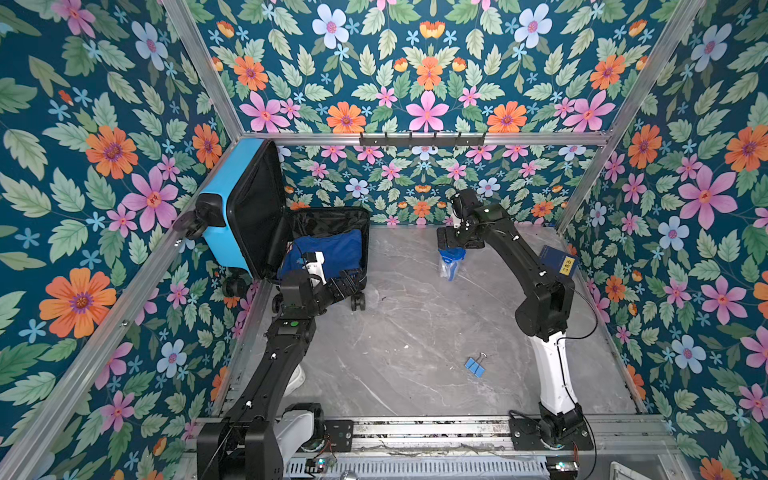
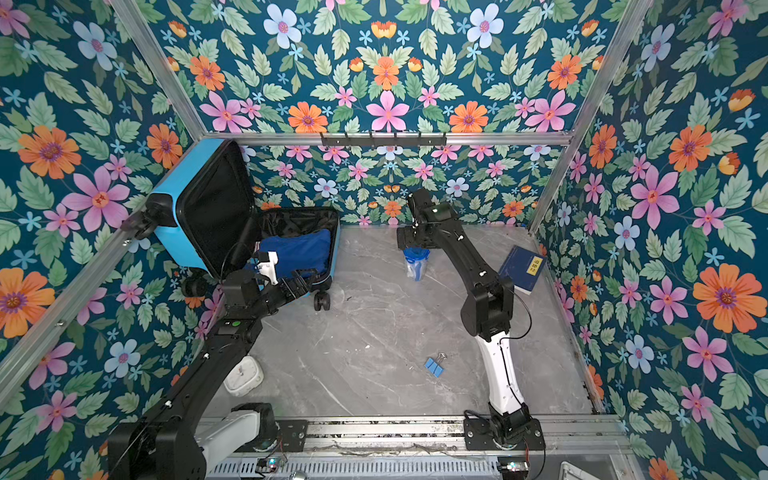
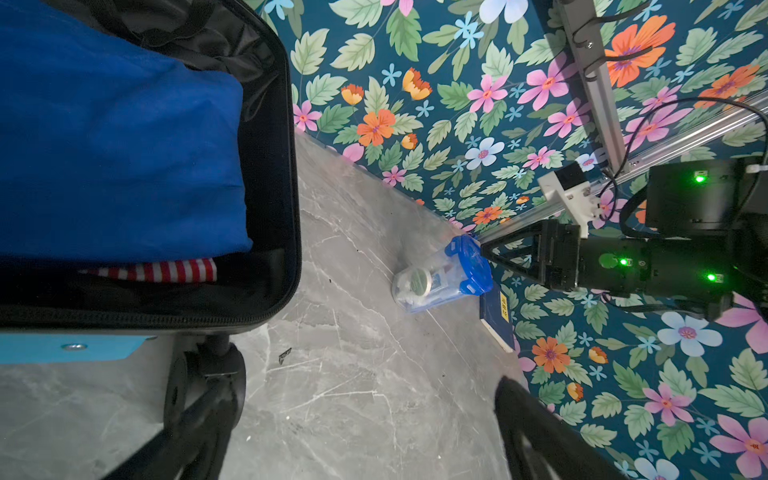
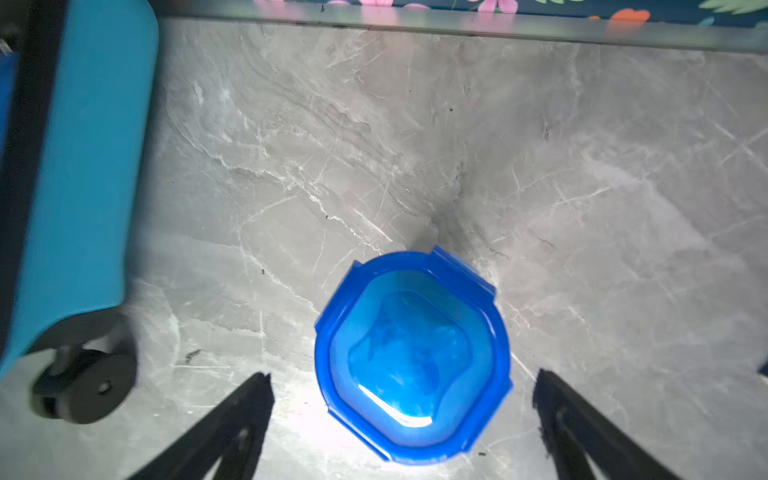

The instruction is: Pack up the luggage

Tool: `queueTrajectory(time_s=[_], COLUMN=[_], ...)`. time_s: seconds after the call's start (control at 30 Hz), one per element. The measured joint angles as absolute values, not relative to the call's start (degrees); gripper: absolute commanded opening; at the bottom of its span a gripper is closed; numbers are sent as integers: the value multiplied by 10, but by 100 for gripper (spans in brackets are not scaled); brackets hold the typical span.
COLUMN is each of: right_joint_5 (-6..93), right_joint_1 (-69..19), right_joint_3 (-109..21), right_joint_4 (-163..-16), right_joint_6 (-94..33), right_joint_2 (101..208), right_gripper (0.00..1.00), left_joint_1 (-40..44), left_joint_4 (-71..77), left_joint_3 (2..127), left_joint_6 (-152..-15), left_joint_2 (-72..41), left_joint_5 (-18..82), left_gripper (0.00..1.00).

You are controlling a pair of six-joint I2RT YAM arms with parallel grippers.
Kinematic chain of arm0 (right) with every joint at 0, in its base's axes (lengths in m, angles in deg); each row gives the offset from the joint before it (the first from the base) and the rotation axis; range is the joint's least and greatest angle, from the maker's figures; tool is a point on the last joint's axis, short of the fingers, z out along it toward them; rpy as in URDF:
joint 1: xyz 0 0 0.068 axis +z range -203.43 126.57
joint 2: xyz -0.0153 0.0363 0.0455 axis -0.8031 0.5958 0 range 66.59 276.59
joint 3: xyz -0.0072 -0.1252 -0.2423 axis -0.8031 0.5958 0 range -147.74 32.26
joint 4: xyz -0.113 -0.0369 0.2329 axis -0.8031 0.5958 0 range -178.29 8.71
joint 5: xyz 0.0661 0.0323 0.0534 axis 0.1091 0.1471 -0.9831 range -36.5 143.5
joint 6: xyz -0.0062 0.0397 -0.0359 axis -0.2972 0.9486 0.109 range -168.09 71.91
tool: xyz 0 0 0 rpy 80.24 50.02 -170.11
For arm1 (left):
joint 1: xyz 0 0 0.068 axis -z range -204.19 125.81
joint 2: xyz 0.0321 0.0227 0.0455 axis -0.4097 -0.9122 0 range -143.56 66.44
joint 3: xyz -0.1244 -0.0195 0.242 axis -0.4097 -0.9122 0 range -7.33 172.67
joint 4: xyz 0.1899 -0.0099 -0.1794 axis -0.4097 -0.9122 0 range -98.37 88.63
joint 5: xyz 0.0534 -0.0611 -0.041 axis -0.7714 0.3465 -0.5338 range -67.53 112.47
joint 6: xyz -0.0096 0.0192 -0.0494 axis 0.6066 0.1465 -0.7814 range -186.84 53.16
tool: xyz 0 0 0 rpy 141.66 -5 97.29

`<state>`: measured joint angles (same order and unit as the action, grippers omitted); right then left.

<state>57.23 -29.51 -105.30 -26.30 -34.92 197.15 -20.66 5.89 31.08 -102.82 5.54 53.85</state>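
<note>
Your luggage (image 1: pixel 232 208) lies open at the far left corner of the surface (image 1: pixel 415 332). Its lid stands up against the wall frame, and the lower half lies flat, holding a folded blue cloth (image 1: pixel 332 249) over a striped cloth (image 3: pixel 166 270). The left end effector (image 1: pixel 349 280) hovers at the luggage's near rim, by the corner wheel, with its jaws spread and empty.

To the right of the luggage, across a strip of bare surface, a clear container with a blue lid (image 1: pixel 451 262) stands upright. The right end effector (image 4: pixel 401 376) hangs just above it, released, and the right wrist view shows a gap between the lid and each finger.

Well nearer you than the luggage a blue binder clip (image 1: pixel 474 367) lies alone amid open surface. Far right of the luggage a dark-blue book (image 1: pixel 557 259) leans on the wall.
</note>
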Motion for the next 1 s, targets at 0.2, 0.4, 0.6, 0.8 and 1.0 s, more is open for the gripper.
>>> queueTrajectory(time_s=[0.2,0.4,0.6,0.8,1.0], right_joint_5=[599,598,594,581,566], right_joint_1=[-293,-287,-285,-285,-285], right_joint_3=[-1022,-994,-1001,-974,-896], right_joint_4=[-252,-254,-253,-259,-285], right_joint_6=[-367,-373,-371,-371,-377], right_joint_2=[1963,1946,1948,1923,1859], right_gripper=[99,99,99,99,99], left_joint_1=[-206,-198,-190,-189,-189], left_joint_4=[46,43,43,41,41], left_joint_3=[323,332,331,330,330], left_joint_6=[-1025,-1024,-1023,-1020,-1017], left_joint_2=[51,34,35,42,41], left_joint_5=[539,540,540,538,538], left_gripper=[100,100,100,100,100])
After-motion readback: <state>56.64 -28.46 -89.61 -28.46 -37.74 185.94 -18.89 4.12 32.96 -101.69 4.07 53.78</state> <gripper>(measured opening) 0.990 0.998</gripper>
